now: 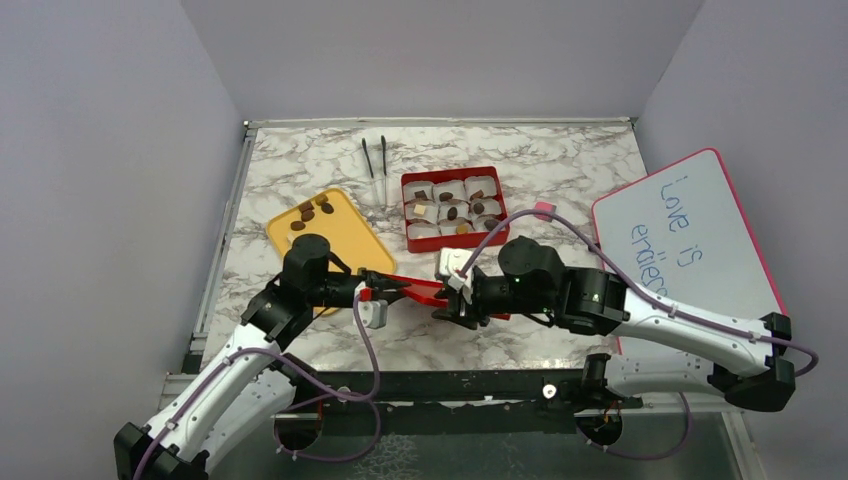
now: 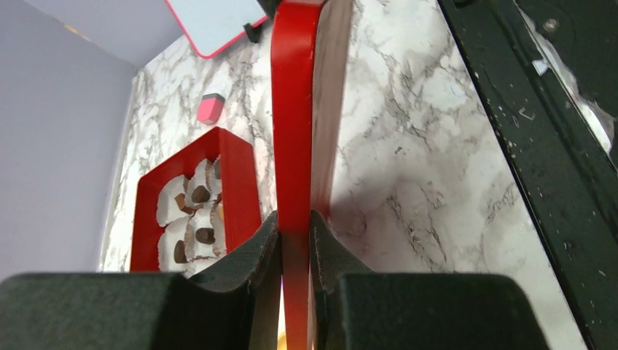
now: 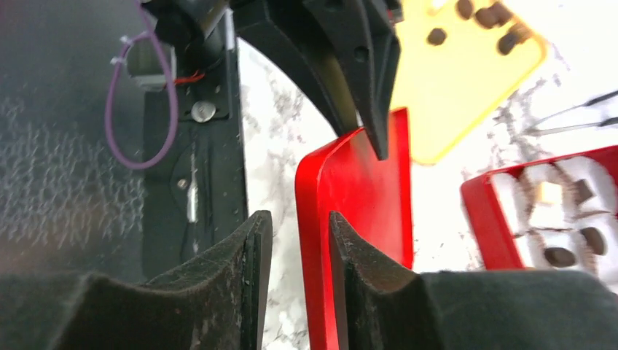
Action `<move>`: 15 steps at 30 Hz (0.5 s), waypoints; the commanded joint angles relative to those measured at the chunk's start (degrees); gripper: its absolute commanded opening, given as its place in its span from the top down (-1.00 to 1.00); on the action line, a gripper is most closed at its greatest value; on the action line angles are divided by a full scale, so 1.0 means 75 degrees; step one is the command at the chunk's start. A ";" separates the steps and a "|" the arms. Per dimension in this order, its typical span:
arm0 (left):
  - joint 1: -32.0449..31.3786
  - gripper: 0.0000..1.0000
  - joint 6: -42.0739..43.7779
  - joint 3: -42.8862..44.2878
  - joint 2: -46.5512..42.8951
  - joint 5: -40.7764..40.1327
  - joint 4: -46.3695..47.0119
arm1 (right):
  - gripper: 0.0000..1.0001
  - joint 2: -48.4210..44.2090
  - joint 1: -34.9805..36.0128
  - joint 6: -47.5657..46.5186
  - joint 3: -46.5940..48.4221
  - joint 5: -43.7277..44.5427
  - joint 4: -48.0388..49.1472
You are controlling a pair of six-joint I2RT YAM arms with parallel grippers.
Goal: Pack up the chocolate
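Observation:
A red box at the table's middle holds white paper cups with dark rounds and pale cubes of chocolate. More dark chocolate rounds lie on a yellow tray. My left gripper is shut on one edge of the flat red lid, which it holds on edge above the table; the lid's rim is clamped in the left wrist view. My right gripper is open around the lid's other edge, with a gap on one side.
Black tweezers lie behind the tray. A small pink block sits right of the box. A red-framed whiteboard with writing lies at the right. The black table frame runs along the near edge.

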 commanded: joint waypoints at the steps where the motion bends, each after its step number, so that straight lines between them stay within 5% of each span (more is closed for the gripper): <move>1: -0.0032 0.86 -0.1270 0.0372 -0.0359 -0.0278 0.0765 | 0.14 -0.0374 0.0048 0.0610 0.0112 0.1103 0.0792; 11: -0.0032 0.97 -0.5017 0.0275 -0.0880 -0.1229 0.3111 | -0.65 -0.1696 0.0048 0.2115 0.0130 0.2854 0.2467; 15: -0.0032 0.74 -0.6988 0.0964 -0.0338 -0.3647 0.3100 | -0.69 -0.1756 0.0049 0.2113 0.0337 0.3307 0.2825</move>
